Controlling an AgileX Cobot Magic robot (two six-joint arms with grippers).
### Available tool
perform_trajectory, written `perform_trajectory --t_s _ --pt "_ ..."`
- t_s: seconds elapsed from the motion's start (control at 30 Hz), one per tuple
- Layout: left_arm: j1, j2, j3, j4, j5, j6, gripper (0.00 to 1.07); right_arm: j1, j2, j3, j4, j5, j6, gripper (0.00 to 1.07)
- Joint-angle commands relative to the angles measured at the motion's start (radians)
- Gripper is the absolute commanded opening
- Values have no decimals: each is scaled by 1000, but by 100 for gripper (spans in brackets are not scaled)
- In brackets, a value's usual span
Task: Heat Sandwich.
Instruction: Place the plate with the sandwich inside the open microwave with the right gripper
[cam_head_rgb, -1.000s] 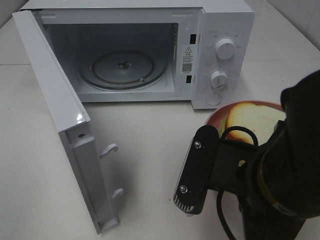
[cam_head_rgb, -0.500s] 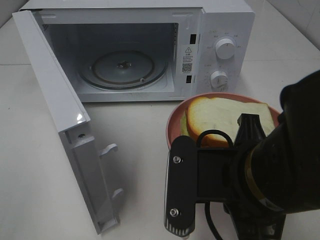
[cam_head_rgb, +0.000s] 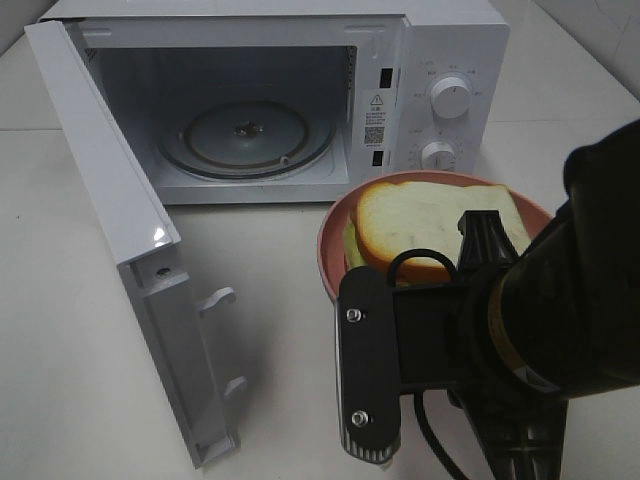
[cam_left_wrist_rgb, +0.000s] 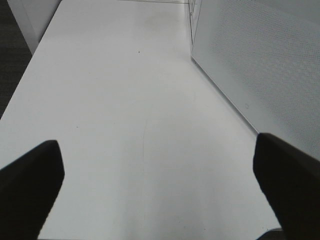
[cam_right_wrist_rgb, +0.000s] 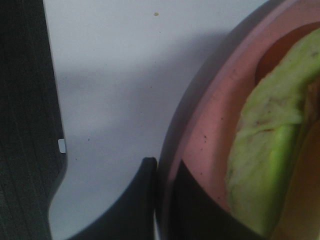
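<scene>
The right fingers (cam_right_wrist_rgb: 132, 205) are clamped on the near rim of the pink plate (cam_head_rgb: 335, 240), one inside and one outside. The sandwich (cam_head_rgb: 420, 215) lies on it just beyond them, long axis across the high view. The left fingers (cam_left_wrist_rgb: 30, 185) stand wide apart over bare bench (cam_left_wrist_rgb: 125, 100) outside the door (cam_head_rgb: 110, 200), so the right arm is nearer. The open microwave (cam_head_rgb: 450, 40) and its turntable (cam_head_rgb: 250, 135) lie ahead and leftward of the plate. The label (cam_head_rgb: 376, 115) is too small to read, and no brand shows
</scene>
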Motion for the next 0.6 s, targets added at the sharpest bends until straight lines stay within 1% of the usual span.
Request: perform_trajectory --t_s 0.03,0.07,0.13,0.17,0.23,0.27,0.33,0.4,0.5,0.53,0.6 --pt "2 -16 0 -7 -5 1 98 -5 -8 3 -60 -3 -17 2" --pt "2 -16 0 -7 -5 1 98 -6 -8 3 -73 -3 -32 2" --pt "2 -16 0 -7 -5 1 98 -45 -8 3 -72 -25 -94 1" --pt "2 -16 0 -7 -5 1 98 -45 -8 3 -72 -25 -94 1" --pt "2 -16 0 -7 -5 1 98 -88 -8 3 -52 -55 -146 0" --pt "2 -16 0 -7 -5 1 98 -124 -8 3 -37 -86 -206 0" --pt "2 -16 0 -7 -5 1 98 -139 -8 3 -35 -98 -232 0" --pt "2 -16 0 -7 -5 1 98 -179 -8 3 -34 -138 -343 0" --pt "2 -16 0 -7 -5 1 98 -198 -8 3 -34 -172 -404 0" --pt "2 -16 0 -7 -5 1 98 -221 -8 3 -27 -207 -468 0" --pt "2 -16 0 -7 -5 1 98 -230 -8 3 -16 -220 -493 0"
